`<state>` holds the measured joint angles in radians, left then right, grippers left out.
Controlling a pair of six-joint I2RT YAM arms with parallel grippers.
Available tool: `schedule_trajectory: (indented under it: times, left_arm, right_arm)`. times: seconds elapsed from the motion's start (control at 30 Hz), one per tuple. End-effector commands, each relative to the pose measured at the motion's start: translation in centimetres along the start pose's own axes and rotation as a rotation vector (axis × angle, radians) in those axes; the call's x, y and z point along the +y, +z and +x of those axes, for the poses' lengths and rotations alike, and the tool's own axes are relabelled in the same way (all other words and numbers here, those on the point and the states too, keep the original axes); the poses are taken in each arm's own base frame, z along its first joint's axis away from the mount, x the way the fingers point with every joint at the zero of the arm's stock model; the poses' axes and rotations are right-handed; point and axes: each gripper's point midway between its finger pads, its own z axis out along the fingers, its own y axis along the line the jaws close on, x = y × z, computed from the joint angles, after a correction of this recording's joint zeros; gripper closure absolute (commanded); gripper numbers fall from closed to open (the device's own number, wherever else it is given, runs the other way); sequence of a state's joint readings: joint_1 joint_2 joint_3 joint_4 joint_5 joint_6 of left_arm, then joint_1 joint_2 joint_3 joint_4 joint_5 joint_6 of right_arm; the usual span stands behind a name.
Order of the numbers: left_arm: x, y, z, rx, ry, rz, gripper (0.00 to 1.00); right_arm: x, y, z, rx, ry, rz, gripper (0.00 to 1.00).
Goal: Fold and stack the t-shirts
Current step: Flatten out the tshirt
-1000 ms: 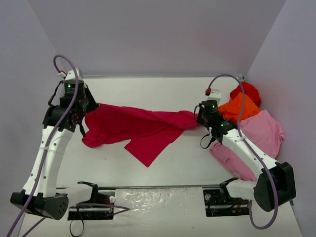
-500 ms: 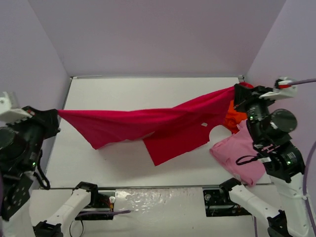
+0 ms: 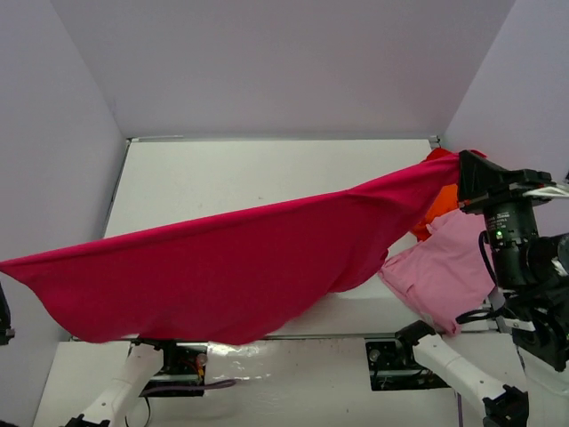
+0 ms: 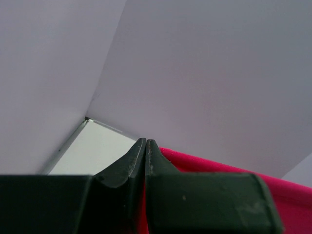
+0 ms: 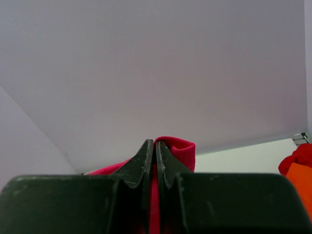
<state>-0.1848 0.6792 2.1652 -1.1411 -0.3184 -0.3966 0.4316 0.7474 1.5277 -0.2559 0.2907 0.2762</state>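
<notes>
Crimson-magenta cloth fills the lower half of the overhead view: the crimson-magenta t-shirt [image 3: 231,276] is stretched in the air as one broad sheet, running from the left edge of the frame up to the upper right. Its sagging lower hem hangs in front of the arm bases [image 3: 400,356] at the bottom. Both ends are pinched. The left claw [image 4: 145,146], seen only by its own wrist camera, is clamped on the cloth's edge with its fingers pressed together, and the right claw [image 5: 155,146] is likewise closed on a bunched fold at the high right end. Beyond the sheet, at the right of the frame, the light pink t-shirt [image 3: 444,276], the orange t-shirt [image 3: 442,206] and, farthest back, a sliver of the red t-shirt [image 5: 300,156] lie unfolded on the white bench [image 3: 249,178]. The likeliest trouble is the thin grip: with so little cloth in each claw, a wider pull could tug an edge free and drop the sheet in a heap. The low hem may also catch on the arm bases, and the right end may drag the orange t-shirt as it comes down.
</notes>
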Motion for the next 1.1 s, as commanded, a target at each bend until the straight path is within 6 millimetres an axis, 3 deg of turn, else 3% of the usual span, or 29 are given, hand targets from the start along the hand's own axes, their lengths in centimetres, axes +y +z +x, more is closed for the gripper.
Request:
schedule_trajectory:
  times: [0.0, 0.07, 0.17, 0.2, 0.3, 0.37, 0.4, 0.47, 0.63, 0.77, 0.8, 0.83, 0.93, 1.03, 1.07]
  left_arm:
    - [-0.3, 11.3, 8.0, 0.267, 0.232, -0.171, 1.00]
    - [-0.7, 14.1, 10.4, 0.322, 0.269, -0.186, 1.00]
    - [-1.8, 19.2, 15.7, 0.429, 0.308, -0.185, 1.00]
    - [-2.3, 20.2, 16.6, 0.437, 0.300, -0.167, 1.00]
    - [-3.2, 26.4, 23.3, 0.561, 0.281, -0.145, 1.00]
    - [-3.9, 28.8, 24.5, 0.568, 0.270, -0.128, 1.00]
    - [-4.5, 30.1, 24.7, 0.567, 0.268, -0.111, 1.00]
    - [-4.7, 32.5, 26.8, 0.609, 0.280, -0.104, 1.00]
    - [-6.7, 34.7, 23.5, 0.533, 0.285, -0.047, 1.00]
    - [-8.3, 33.8, 18.0, 0.409, 0.274, -0.003, 1.00]
    - [-8.6, 33.7, 18.0, 0.411, 0.270, 0.012, 1.00]
    - [-9.2, 32.9, 16.6, 0.382, 0.256, 0.037, 1.00]
    - [-8.8, 31.4, 15.6, 0.378, 0.245, 0.025, 1.00]
    - [-6.8, 30.6, 17.9, 0.415, 0.271, -0.029, 1.00]
    - [-6.0, 30.3, 19.5, 0.449, 0.282, -0.047, 1.00]
  right_arm:
    - [-3.0, 6.5, 5.8, 0.099, -0.157, 0.219, 1.00]
    - [-3.7, 8.8, 8.2, 0.136, -0.216, 0.274, 1.00]
    - [-4.1, 13.1, 12.9, 0.212, -0.286, 0.309, 1.00]
    - [-3.6, 13.8, 12.9, 0.200, -0.276, 0.288, 1.00]
    - [-3.0, 19.4, 15.3, 0.194, -0.274, 0.218, 1.00]
    - [-3.0, 22.1, 17.0, 0.216, -0.276, 0.194, 1.00]
    - [-2.3, 23.6, 16.0, 0.192, -0.264, 0.171, 1.00]
    - [-3.0, 26.2, 17.2, 0.206, -0.271, 0.174, 1.00]
    - [-1.7, 28.5, 12.8, 0.115, -0.281, 0.146, 1.00]
    - [-1.4, 27.6, 8.3, 0.018, -0.304, 0.150, 1.00]
    - [-1.5, 27.7, 8.5, 0.015, -0.307, 0.142, 1.00]
    - [-1.0, 27.2, 7.0, -0.023, -0.300, 0.122, 1.00]
    - [-1.4, 26.2, 7.6, 0.004, -0.313, 0.122, 1.00]
    - [-3.7, 24.4, 10.7, 0.080, -0.275, 0.178, 1.00]
    - [-4.7, 23.8, 12.9, 0.126, -0.261, 0.196, 1.00]
